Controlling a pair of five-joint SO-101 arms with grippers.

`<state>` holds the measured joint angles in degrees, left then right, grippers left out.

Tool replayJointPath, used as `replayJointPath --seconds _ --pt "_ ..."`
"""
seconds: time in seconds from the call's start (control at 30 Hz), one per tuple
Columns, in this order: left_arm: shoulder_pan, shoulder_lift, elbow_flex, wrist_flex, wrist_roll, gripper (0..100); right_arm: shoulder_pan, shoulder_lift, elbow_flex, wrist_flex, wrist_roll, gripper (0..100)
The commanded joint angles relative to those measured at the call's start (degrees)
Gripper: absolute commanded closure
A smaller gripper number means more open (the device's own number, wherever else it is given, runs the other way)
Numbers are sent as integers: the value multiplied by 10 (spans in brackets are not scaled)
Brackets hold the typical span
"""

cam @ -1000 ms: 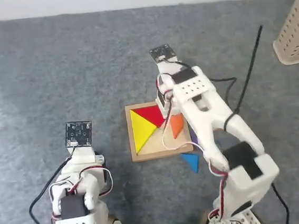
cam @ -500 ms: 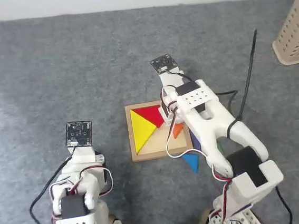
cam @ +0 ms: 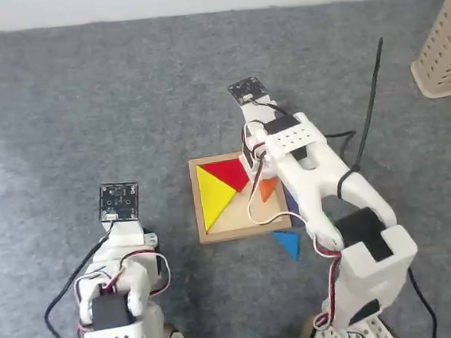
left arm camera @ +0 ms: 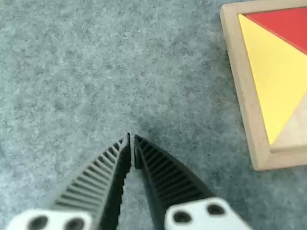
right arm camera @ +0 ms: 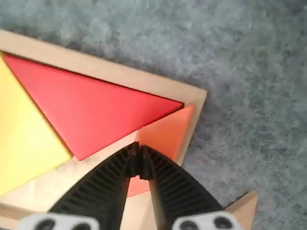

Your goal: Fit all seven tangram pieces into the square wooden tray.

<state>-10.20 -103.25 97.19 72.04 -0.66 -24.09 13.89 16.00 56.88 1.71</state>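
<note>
My right gripper has its fingers pressed together. The tips rest on the orange piece but do not clamp it. That piece sits at the right side of the square wooden tray, just beside the sharp tip of the red triangle. Its outer edge seems to lie over the tray's rim rather than flat inside, though I cannot be sure from the wrist view.

The red triangle lies along the tray's far edge. The yellow triangle fills the left side and touches the red one along a shared edge. The near part of the tray floor shows bare wood.

A blue triangle lies on the grey-covered bench, just off the tray's near right corner. A sliver of purple shows under my right arm beside the tray; I cannot make out its shape.

My left gripper is closed with nothing between its fingers. It hangs over bare bench to the left of the tray, near it but not touching. A pale slotted basket stands at the far right edge, well apart from everything else.
</note>
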Motion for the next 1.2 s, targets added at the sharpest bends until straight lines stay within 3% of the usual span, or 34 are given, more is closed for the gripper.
replayJointPath --seconds 0.0,0.33,0.5,0.67,0.93,1.1,1.17 --pt "-1 -10 -7 3 4 988 5 9 -23 0 20 992" --pt "-1 -10 -7 3 4 988 -25 10 -32 11 20 992" --pt "-1 -10 -7 3 4 988 -5 -73 -12 16 15 992" --pt "-1 -10 -7 3 4 988 28 -138 77 -56 17 992" --pt "-1 -10 -7 3 4 988 28 -117 89 -63 19 992" --pt "-1 -10 -7 3 4 988 82 -186 47 35 23 992" --pt "-1 -10 -7 3 4 988 108 -218 37 85 63 992"
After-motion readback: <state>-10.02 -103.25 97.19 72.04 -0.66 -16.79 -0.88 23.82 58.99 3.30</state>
